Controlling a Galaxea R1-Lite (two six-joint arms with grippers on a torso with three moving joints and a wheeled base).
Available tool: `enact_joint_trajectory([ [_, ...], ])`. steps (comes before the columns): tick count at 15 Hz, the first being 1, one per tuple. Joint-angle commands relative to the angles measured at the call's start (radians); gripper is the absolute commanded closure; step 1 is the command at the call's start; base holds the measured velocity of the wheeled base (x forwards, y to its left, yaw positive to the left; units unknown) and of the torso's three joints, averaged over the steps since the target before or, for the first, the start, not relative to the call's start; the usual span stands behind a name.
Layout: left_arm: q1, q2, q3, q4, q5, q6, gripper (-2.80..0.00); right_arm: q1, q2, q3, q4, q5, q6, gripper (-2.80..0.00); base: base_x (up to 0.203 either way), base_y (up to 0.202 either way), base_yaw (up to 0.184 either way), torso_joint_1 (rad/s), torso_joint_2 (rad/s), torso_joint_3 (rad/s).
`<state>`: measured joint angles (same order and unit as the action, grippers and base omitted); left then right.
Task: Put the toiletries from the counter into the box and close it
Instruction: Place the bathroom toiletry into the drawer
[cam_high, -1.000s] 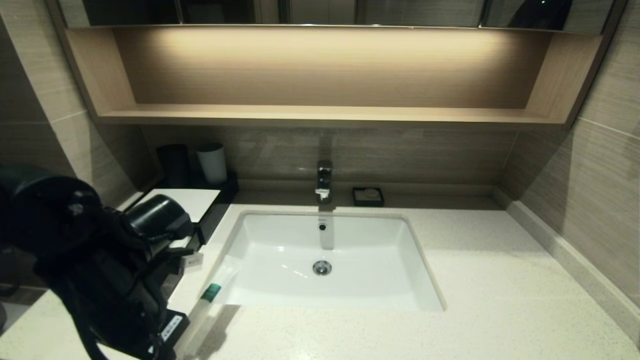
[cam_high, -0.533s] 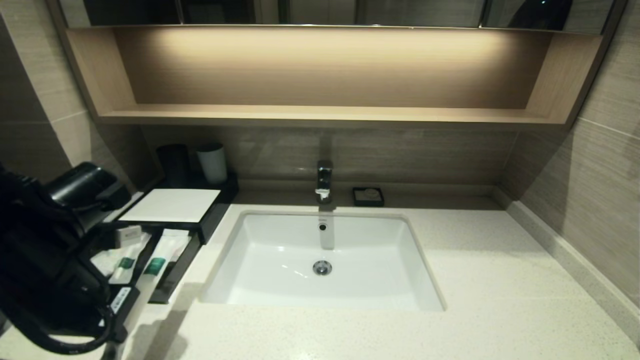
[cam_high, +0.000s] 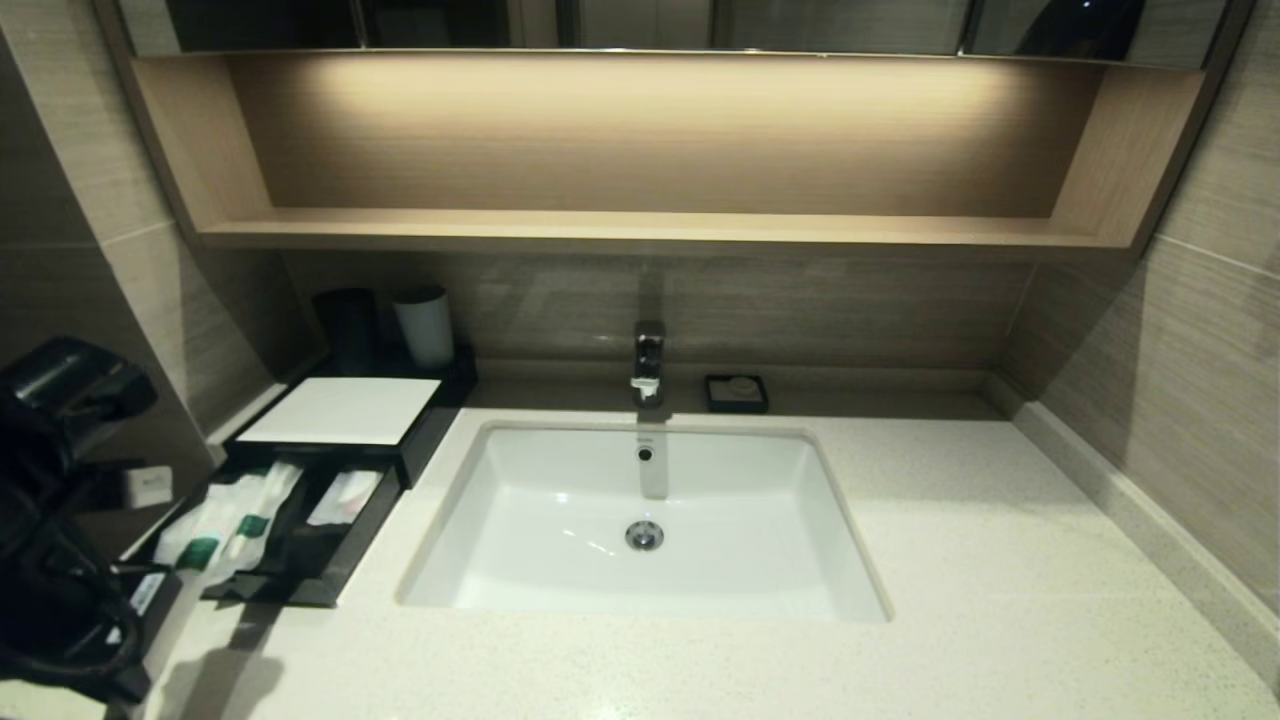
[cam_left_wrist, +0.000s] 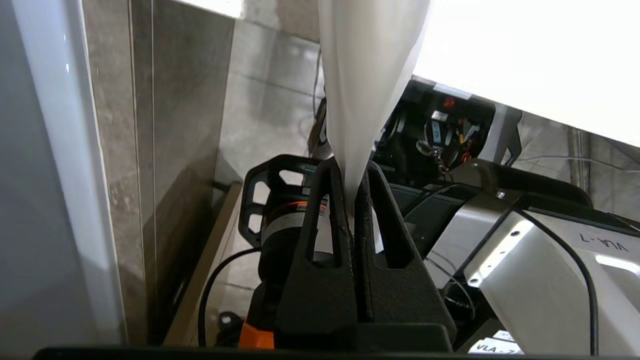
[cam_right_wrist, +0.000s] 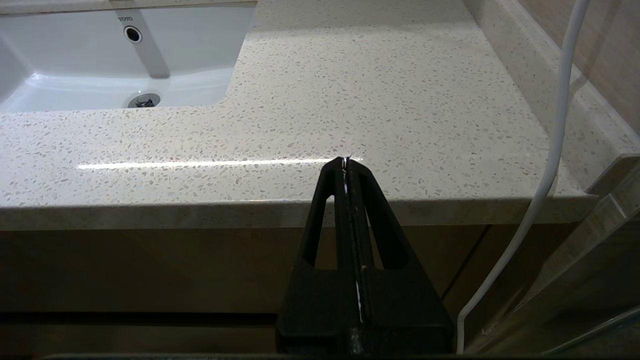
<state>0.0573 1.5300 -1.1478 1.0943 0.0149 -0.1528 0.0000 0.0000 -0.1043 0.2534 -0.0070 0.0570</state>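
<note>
The box (cam_high: 340, 410) stands on the counter (cam_high: 700, 660) at the far left, just beside the sink (cam_high: 640, 520). Its white top panel is flat and bare. Its front drawer (cam_high: 335, 575) is pulled out toward the counter's near edge. Two toothbrush packets (cam_high: 235, 520) with green bands lie lengthwise in the drawer's left compartment, side by side and touching. A shorter clear pouch (cam_high: 345, 497) with whitish contents lies in the right compartment, toward the back.

The left arm (cam_high: 60, 520) is at the left edge of the head view, beside and in front of the drawer. In the left wrist view the left tool (cam_left_wrist: 350, 172) has its two fingers pressed together on a translucent white sheet or wrapper (cam_left_wrist: 367, 75) that runs away from the tips. What this item is cannot be determined. The wrist camera looks down past the counter's edge, toward the robot's own body and the tiled floor.

The right tool (cam_right_wrist: 345, 162) is seen only in the right wrist view. It is held in front of the counter's front edge, right of the sink, its fingers together with nothing between them.

Behind the box stand a black tumbler (cam_high: 347, 325) and a white-grey cup (cam_high: 425, 325), near each other. A faucet (cam_high: 648, 360) rises behind the sink. A small black soap dish (cam_high: 736, 392) sits just to its right. A lit wooden shelf (cam_high: 650, 230) runs above.
</note>
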Motion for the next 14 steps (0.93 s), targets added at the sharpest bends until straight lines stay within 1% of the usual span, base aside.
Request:
enact_joint_trajectory([
  [1,0.023,0.047,0.008,0.009,0.0,-0.002,0.0,0.0,0.001,0.0,0.001,0.0,0.001,0.0,0.0,0.0,0.0,0.0,0.0,0.0],
  [3,0.044,0.085,-0.014,0.009,0.002,0.002,0.0,0.0,0.002,0.0,0.001,0.001,0.0,0.0,0.0,0.0,0.0,0.0,0.0,0.0],
  [5,0.071,0.12,-0.063,0.028,0.002,0.007,0.0,0.0,0.002,0.0,0.001,0.001,0.0,0.0,0.0,0.0,0.0,0.0,0.0,0.0],
  [7,0.109,0.162,-0.125,0.086,0.0,0.034,0.0,0.0,0.002,0.0,0.001,0.001,0.0,0.0,0.0,0.0,0.0,0.0,0.0,0.0],
  [9,0.139,0.211,-0.153,0.1,-0.004,0.061,0.0,0.0,0.002,0.0,0.001,0.001,0.0,0.0,0.0,0.0,0.0,0.0,0.0,0.0],
  [12,0.145,0.272,-0.193,0.103,-0.006,0.065,0.0,0.0,0.002,0.0,0.001,-0.001,0.001,0.0,0.0,0.0,0.0,0.0,0.0,0.0],
  [14,0.145,0.313,-0.249,0.119,-0.006,0.066,0.0,0.0,0.002,0.0,0.001,0.001,0.0,0.0,0.0,0.0,0.0,0.0,0.0,0.0],
])
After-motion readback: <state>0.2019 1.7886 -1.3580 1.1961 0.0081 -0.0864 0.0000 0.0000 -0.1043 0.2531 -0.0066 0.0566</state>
